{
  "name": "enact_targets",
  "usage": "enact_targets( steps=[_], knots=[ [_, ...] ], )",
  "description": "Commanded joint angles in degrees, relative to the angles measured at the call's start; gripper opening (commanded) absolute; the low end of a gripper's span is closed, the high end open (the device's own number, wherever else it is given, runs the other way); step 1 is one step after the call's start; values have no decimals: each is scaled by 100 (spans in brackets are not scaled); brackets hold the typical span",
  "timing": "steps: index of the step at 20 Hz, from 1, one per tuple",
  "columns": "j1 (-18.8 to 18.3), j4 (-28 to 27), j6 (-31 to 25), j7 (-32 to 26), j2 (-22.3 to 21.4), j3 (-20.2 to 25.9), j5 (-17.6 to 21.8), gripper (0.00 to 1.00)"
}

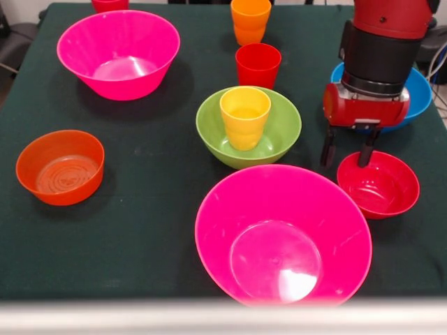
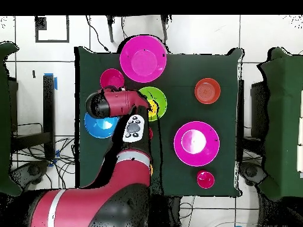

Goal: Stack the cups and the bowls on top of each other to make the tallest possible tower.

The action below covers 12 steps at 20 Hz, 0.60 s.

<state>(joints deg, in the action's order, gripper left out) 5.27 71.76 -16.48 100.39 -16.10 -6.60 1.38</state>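
One relation decides the coming move: the small red bowl (image 1: pixel 378 183) sits on the tabletop (image 1: pixel 140 230) directly below and slightly to the picture's right of the gripper (image 1: pixel 347 151), whose two dark fingers (image 1: pixel 327 151) point straight down, one just outside the bowl's far rim and the other at or just over it. The bowl is round, so no long axis constrains the approach; a rim pinch looks the likely grasp. The fingers stand moderately apart and hold nothing; whether either tip touches the rim I cannot tell.

Just beside, toward the picture's left, the yellow cup (image 1: pixel 244 116) stands upright inside the lime-green bowl (image 1: pixel 278 132), which is the tower so far, and my judgement is that the red bowl belongs on top of that cup. The blue bowl (image 1: pixel 421 91) lies behind the arm, and the near pink bowl (image 1: pixel 283 237) sits close to the red one, so a lift should rise clear before travelling
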Motion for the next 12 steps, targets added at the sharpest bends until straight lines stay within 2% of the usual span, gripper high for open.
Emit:
enact_targets(
  steps=[1, 12],
  knots=[
    [118, 440, 338, 1114, 276, 77, -10, 100],
    [331, 206, 412, 1263, 517, -113, -141, 100]
  ],
)
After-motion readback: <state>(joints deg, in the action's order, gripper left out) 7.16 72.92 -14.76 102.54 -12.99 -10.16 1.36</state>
